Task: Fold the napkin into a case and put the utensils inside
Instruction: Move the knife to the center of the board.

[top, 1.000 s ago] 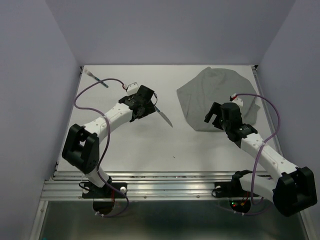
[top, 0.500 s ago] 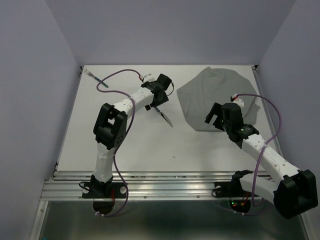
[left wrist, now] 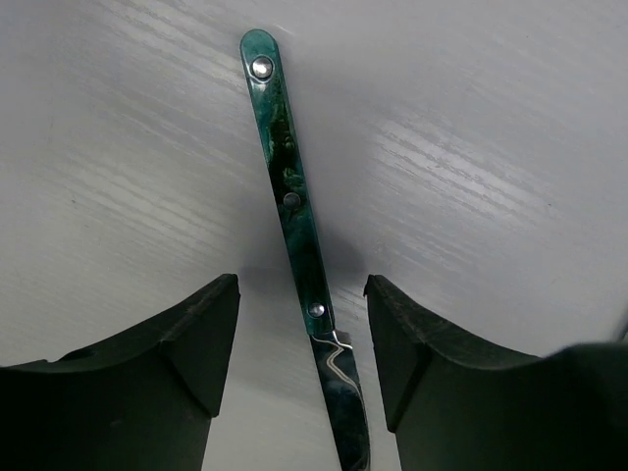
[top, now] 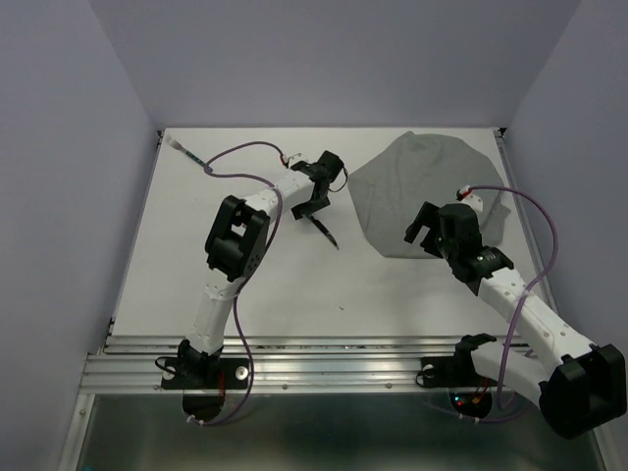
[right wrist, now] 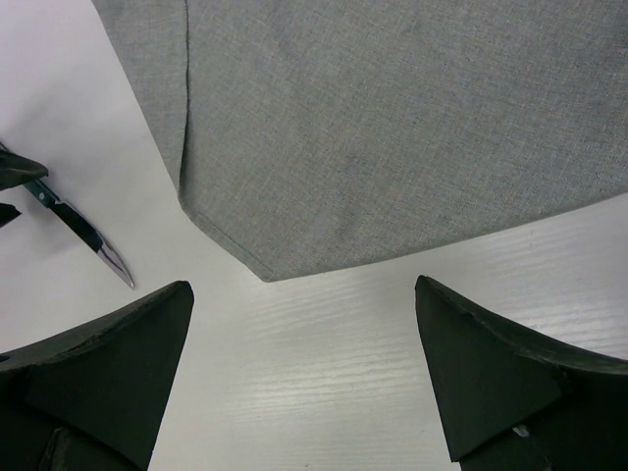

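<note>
Both wrist views show the left gripper [left wrist: 302, 285] spread astride the knife [left wrist: 294, 226] (teal handle, untouched). That arm stretches forward; the right gripper [right wrist: 302, 287], also spread, hovers at the napkin [right wrist: 392, 128] near the far-right corner of the table [top: 275, 285].

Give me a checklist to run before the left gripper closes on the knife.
1. Knife handle lies inside the left gripper's opening: ok.
2. Left gripper open, not touching the handle: ok.
3. Left gripper low enough to grip: cannot tell.
4. Right gripper open and empty, at the napkin's near edge: ok.
5. Napkin folded: not ok, it lies spread out.
6. Second utensil in sight, far left corner: ok.
</note>
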`<state>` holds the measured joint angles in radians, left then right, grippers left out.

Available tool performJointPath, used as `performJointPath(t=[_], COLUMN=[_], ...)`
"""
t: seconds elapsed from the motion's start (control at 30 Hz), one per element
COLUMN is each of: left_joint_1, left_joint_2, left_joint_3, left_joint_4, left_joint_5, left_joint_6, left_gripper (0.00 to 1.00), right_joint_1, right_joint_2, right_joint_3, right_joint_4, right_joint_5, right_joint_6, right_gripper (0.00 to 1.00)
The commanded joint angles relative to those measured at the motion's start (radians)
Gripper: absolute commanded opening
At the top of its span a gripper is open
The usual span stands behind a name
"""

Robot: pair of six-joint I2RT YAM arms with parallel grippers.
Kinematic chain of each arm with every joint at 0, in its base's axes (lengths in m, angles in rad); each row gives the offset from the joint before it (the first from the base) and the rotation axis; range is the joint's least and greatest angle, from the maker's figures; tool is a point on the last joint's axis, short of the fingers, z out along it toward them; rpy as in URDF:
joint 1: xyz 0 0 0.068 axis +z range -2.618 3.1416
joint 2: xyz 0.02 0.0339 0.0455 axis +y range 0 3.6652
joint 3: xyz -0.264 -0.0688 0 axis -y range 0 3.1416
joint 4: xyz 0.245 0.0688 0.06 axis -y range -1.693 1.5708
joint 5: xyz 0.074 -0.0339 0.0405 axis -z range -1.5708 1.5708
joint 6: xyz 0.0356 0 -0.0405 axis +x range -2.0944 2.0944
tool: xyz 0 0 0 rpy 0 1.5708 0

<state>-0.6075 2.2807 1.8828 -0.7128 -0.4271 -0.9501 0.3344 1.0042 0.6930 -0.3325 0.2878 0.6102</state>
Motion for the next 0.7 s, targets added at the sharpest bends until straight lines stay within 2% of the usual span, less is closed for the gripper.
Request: performJointPath(t=[0.0,0.17,0.43,0.6,0.63,0.67], left_joint_1=[-0.005,0.000,0.034,0.063,0.072,0.081], left_joint_2=[-0.007,0.008,-0.032,-0.067,-0.085,-0.095], left_joint_3=[-0.007,-0.027,-0.117,-0.197,-0.217,-0.241], left_joint_4=[-0.017,-0.022,0.013,0.032,0.039,0.059], left_joint_5=[-0.050,-0.053,-0.065,-0.093,-0.094,-0.091], left_joint_6=[-0.036,-0.035,-0.012,0.020,0.024,0.036], left_gripper=[0.63,0.53,0.47,0.33,0.23,0.22], right_joint_1=[0.002,0.002,0.002,0.002,0.002,0.002], right_joint_2=[-0.019,-0.024,-0.030,-0.029,-0.029,-0.029], right_joint_3=[0.017,0.016,0.002,0.003,0.003,0.003], right_joint_4=[-0.003,-0.008,-0.008,-0.010,-0.010,-0.010], right_joint_5=[0.014,0.011,0.005,0.005,0.005,0.005], right_joint_6=[0.010,0.011,0.022,0.025,0.023,0.022], right_gripper=[1.00,1.00,1.00,1.00,1.00,1.00])
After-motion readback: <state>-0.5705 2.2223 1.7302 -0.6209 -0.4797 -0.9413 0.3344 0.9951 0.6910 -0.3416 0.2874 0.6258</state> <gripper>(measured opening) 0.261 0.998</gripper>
